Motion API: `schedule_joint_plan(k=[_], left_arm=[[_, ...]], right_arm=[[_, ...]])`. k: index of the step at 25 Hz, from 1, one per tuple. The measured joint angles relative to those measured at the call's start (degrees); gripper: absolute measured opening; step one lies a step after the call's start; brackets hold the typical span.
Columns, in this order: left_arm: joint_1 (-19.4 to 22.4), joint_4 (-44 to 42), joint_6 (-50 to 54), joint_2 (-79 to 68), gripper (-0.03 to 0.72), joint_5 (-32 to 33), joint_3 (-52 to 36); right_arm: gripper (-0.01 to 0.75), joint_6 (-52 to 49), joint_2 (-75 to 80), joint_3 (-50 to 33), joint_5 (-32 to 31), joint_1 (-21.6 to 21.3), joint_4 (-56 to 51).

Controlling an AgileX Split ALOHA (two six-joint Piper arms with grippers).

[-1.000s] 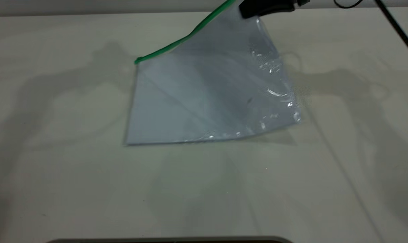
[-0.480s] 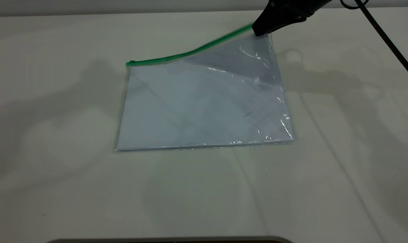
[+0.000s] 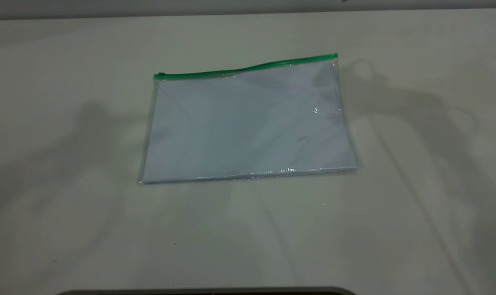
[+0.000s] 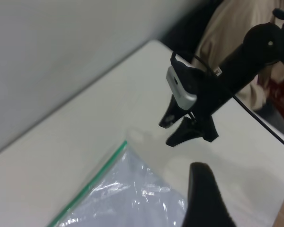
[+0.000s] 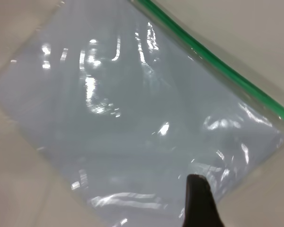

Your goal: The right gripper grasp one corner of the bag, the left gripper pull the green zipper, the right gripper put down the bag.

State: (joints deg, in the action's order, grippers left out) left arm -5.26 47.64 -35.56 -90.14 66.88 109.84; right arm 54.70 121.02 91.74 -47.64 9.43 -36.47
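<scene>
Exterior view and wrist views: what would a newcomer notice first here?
First, the bag, a clear pouch with white paper inside, lying flat on the middle of the table. Next, the green zipper along its far edge, with the slider at the left end. In the left wrist view, the right gripper hangs open above the table, beyond the bag's corner, touching nothing.

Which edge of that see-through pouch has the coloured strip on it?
The far edge of the bag, farthest from the exterior camera: the green zipper runs along it. The other three edges are plain clear plastic.
</scene>
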Motion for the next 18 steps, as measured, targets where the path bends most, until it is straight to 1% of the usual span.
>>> schedule_joint_plan(k=[4,7,9,12,16,18], left_arm=[[0.0,-2.82,2.04,6.64,0.511,0.0,0.0],[0.0,-7.71,4.64,12.25,0.511,0.01,-0.46],[0.0,-10.84,6.92,16.19,0.511,0.01,-1.87],[0.0,-14.51,10.19,23.26,0.511,0.01,-7.54],[0.0,-18.88,11.93,32.55,0.511,0.01,-20.67],[0.0,-20.88,13.32,38.13,0.511,0.01,-28.49]], right_arm=[[0.516,-7.59,-7.8,0.0,-9.15,0.24,-0.2],[0.512,-12.25,-13.28,0.0,-17.63,0.3,-2.05],[0.502,-14.34,-16.62,0.0,-20.99,0.3,-3.1],[0.487,-18.86,-20.94,-1.54,-21.91,0.66,-2.77],[0.473,-25.53,-28.02,-7.2,-22.06,2.77,1.28],[0.469,-27.35,-32.2,-11.73,-22.13,4.28,3.41]])
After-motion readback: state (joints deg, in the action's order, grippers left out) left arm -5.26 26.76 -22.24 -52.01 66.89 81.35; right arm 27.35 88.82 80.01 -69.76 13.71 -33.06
